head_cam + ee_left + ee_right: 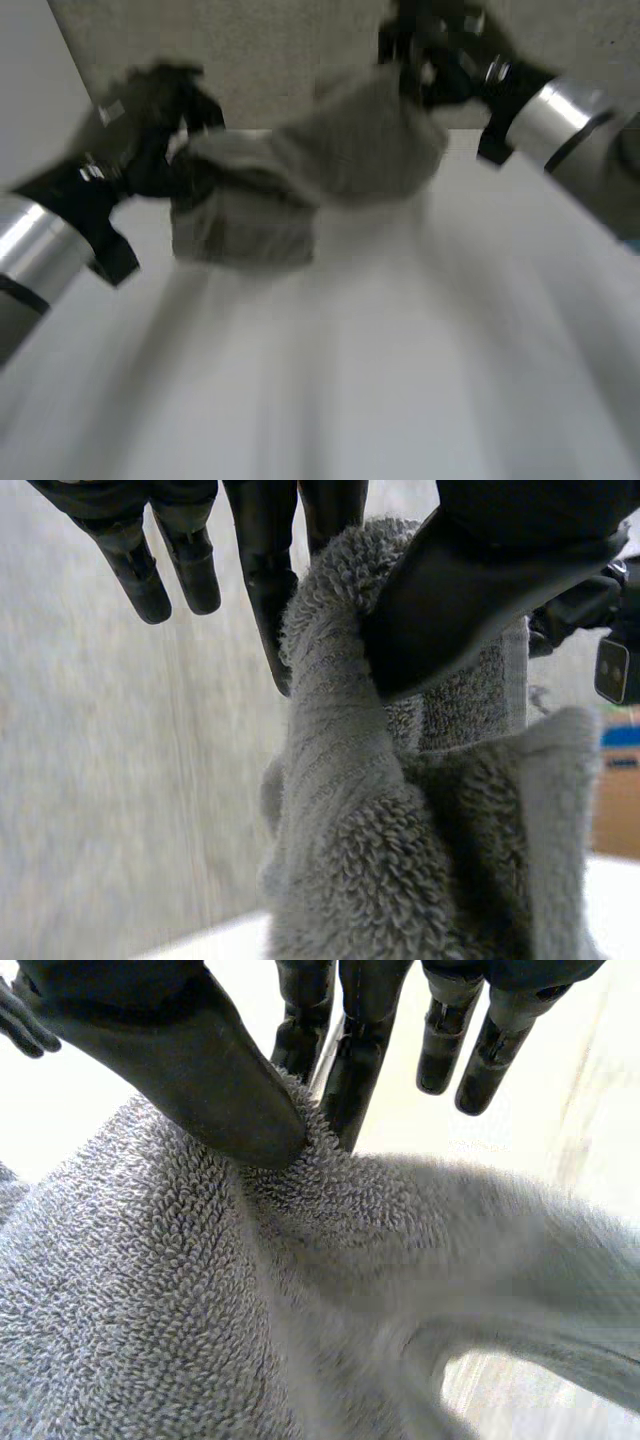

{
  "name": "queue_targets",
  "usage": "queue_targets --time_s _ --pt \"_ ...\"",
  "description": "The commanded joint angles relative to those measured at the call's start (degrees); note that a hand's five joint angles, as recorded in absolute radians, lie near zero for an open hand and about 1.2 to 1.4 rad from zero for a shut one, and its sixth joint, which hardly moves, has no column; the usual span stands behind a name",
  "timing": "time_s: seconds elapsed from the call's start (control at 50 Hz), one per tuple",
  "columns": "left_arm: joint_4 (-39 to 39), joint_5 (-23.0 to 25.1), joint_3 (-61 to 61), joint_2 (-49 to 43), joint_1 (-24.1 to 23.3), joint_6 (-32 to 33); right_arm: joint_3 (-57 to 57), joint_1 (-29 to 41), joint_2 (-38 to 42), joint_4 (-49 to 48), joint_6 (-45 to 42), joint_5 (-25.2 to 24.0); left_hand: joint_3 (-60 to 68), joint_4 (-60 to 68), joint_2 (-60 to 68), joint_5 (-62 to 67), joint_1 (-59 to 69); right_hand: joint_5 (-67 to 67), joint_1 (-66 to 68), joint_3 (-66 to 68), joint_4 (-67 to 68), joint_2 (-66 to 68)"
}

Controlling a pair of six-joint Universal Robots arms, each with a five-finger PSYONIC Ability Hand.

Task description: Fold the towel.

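Grey terry towel (345,150) hangs bunched between both hands over the white table (400,370). The left hand (150,135) pinches one bunched edge between thumb and finger. The right hand (440,55) pinches the opposite part the same way.

You are working in what looks like a robot lab or test room: a white tabletop (400,380) with the left arm (35,250) and right arm (565,115) reaching over it, a speckled grey wall (280,50) past its far edge, and a brown cardboard box (618,800) with a blue band
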Motion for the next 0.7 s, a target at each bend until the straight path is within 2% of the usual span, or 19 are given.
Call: queue_targets --time_s 0.02,0.04,0.06,0.18,0.26,0.3,0.36,0.54,0.7 --pt "0.0 0.2 -9.6 -4.7 -0.8 8.0 8.0 0.1 8.5 4.1 -7.7 -0.8 -2.9 -3.4 5.4 3.5 5.8 -45.1 -43.3 -2.5 -4.4 -42.2" --pt "0.0 0.2 -9.6 -4.7 -0.8 8.0 8.0 0.1 8.5 4.1 -7.7 -0.8 -2.9 -3.4 5.4 3.5 5.8 -45.4 -43.6 -2.5 -4.4 -42.6" --pt "0.0 0.3 -10.7 -5.6 -1.0 8.6 8.4 0.2 10.2 6.4 -10.2 -0.8 -2.9 -3.4 5.4 3.5 5.8 -66.7 -64.9 -2.5 -4.4 -63.8" --pt "0.1 0.8 -11.6 -7.6 -0.9 9.6 9.4 0.8 11.1 13.8 -20.9 2.0 -2.9 -3.4 5.4 3.5 5.8 -66.7 -64.9 -2.5 -4.4 -63.8" --pt "0.0 0.8 -11.0 -7.6 -0.5 9.7 11.0 0.7 8.7 14.5 -22.4 5.2 -2.9 -3.4 5.4 3.5 5.8 -66.7 -64.9 -2.5 -4.4 -63.8" --pt "0.0 0.8 -10.6 -7.6 -0.4 9.7 14.2 0.5 5.0 13.9 -22.6 8.1 -2.9 -3.4 5.4 3.5 5.8 -66.7 -64.9 -2.5 -4.4 -63.8" --pt "-0.1 0.8 -9.3 -7.3 -0.2 9.6 17.2 -0.1 1.9 13.8 -23.3 9.7 -2.9 -3.4 5.4 3.5 5.8 -66.7 -64.9 -2.5 -4.4 -63.8" --pt "-0.4 0.8 -6.2 -7.4 2.5 9.7 23.1 -3.0 -0.5 12.0 -24.1 9.6 -2.9 -3.4 5.4 3.5 5.8 -66.7 -64.9 -2.5 -4.4 -63.8" --pt "-0.4 0.8 -6.7 -7.8 4.6 9.6 22.4 -4.7 4.1 13.0 -28.9 9.1 -2.9 -3.4 5.4 3.5 5.8 -62.3 -60.5 -2.5 -4.4 -59.4"
